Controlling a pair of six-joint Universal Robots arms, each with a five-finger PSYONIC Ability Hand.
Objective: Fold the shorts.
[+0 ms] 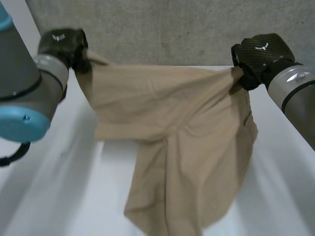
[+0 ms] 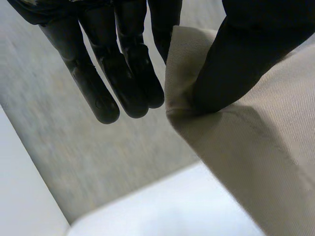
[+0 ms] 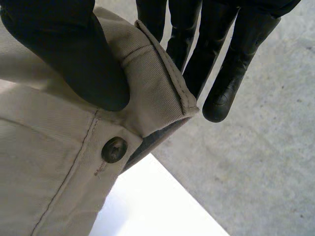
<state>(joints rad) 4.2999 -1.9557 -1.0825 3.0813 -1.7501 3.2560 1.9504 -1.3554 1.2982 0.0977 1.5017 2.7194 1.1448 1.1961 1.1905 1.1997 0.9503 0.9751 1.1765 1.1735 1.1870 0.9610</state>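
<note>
shorts hung top edge stretched sideways, one leg toward left hand, the other toward worktop | left hand fingers pinched one top corner | right hand the other

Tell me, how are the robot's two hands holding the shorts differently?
The left hand pinches a plain corner of the shorts, while the right hand pinches the thick waistband next to a button. Most of the left hand's fingers hang free beside the cloth; some of the right hand's fingers sit behind the folded band. Both hands are black, press the cloth with a thumb, and hold the shorts up between them.
</note>
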